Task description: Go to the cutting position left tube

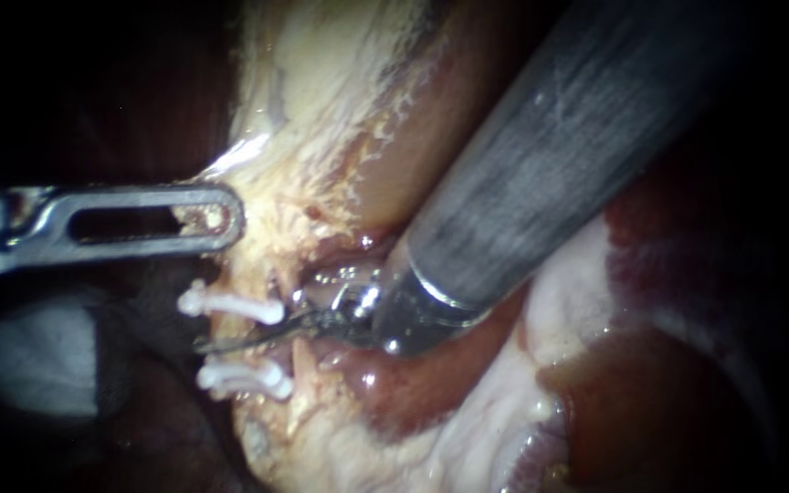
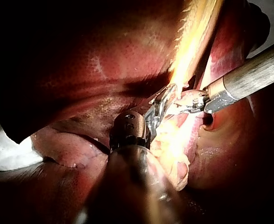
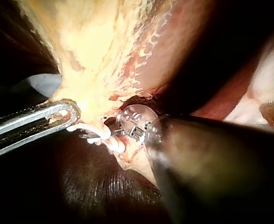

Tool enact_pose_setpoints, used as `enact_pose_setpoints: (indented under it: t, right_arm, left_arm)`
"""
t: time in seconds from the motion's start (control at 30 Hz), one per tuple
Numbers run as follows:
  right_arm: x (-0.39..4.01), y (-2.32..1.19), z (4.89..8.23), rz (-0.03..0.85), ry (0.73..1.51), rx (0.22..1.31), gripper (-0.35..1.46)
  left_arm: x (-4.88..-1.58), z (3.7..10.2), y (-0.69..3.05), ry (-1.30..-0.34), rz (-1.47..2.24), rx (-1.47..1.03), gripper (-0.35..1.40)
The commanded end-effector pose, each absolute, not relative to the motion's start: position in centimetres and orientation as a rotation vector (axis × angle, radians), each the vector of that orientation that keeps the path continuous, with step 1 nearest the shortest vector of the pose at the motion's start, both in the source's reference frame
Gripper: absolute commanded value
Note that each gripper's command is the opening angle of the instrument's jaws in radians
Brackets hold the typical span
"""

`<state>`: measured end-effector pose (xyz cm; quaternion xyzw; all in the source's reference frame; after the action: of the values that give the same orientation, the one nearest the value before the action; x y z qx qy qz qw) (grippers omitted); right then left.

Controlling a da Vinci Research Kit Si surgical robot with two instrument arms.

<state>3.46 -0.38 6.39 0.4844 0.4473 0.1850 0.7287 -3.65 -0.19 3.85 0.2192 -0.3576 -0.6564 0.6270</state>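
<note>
Two white clips, an upper one and a lower one, sit on the left tube. My right instrument comes in from the upper right. Its thin blades lie across the tube between the two clips, slightly apart and open. My left instrument has a slotted jaw and is shut on pale yellow tissue just above the clips. In the right wrist view the blades reach a clip beside the left instrument. In the left wrist view the left instrument holds the tissue near the right instrument.
Dark red liver lies to the right and below, with pale fatty tissue along its edge. The thick right shaft covers the upper right of the field. A pale grey patch shows at the dark left side.
</note>
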Motion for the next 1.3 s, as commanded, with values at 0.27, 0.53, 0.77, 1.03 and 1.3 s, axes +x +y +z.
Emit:
enact_pose_setpoints:
  t: [0.27, 0.53, 0.77, 1.03, 1.3]
  right_arm:
    - [3.65, -0.45, 6.47, 0.392, 0.999, 1.068, -0.35]
    - [3.74, -0.44, 6.49, 0.399, 1.032, 1.077, -0.35]
    - [3.77, -0.44, 6.49, 0.403, 1.050, 1.080, -0.35]
    - [3.78, -0.44, 6.49, 0.408, 1.070, 1.084, -0.35]
    - [3.81, -0.43, 6.50, 0.413, 1.082, 1.084, -0.35]
  left_arm:
    - [-3.64, 3.83, -0.18, -0.820, -1.505, 0.504, -0.23]
    - [-3.63, 3.83, -0.17, -0.819, -1.505, 0.505, -0.25]
    - [-3.62, 3.82, -0.15, -0.825, -1.506, 0.507, -0.27]
    - [-3.61, 3.82, -0.14, -0.825, -1.504, 0.511, -0.27]
    - [-3.58, 3.85, -0.11, -0.824, -1.509, 0.500, -0.27]
